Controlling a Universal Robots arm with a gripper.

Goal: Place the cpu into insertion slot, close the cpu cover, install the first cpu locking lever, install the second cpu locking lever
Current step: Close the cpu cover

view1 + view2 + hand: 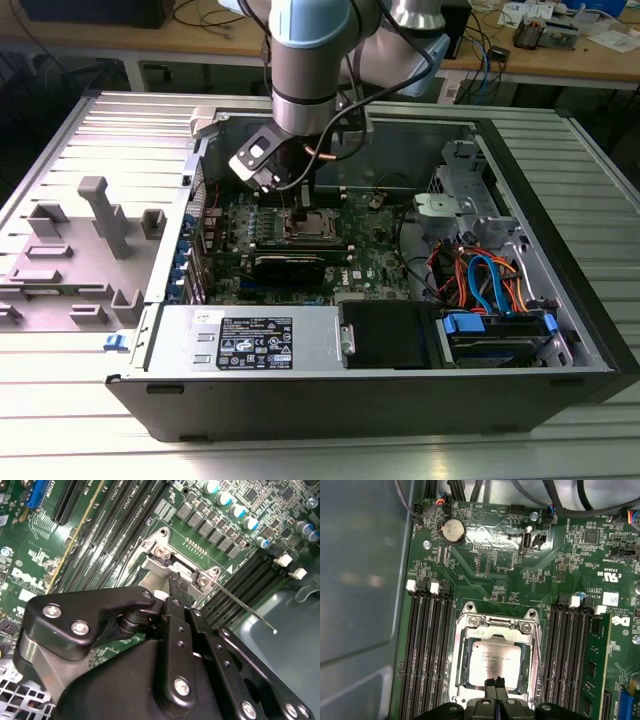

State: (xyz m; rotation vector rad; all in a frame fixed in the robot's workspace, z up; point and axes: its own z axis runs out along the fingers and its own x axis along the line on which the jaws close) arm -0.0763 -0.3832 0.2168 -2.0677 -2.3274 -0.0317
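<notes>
— Where is the chip?
— In the first wrist view the chip (496,662) lies flat in the socket (465,672), and the metal cover (490,632) is down around it.
— And the gripper?
— The gripper (495,682) has its fingers pressed together with nothing between them, at one edge of the chip. The second wrist view shows a thin lever (245,607) sticking out free from the socket's corner. The exterior view shows the arm (310,60) reaching into the open computer case (400,395).

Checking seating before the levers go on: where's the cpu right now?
In the first wrist view the cpu lies flat in the insertion slot, between the two banks of memory slots, with the gripper at one edge.
</notes>
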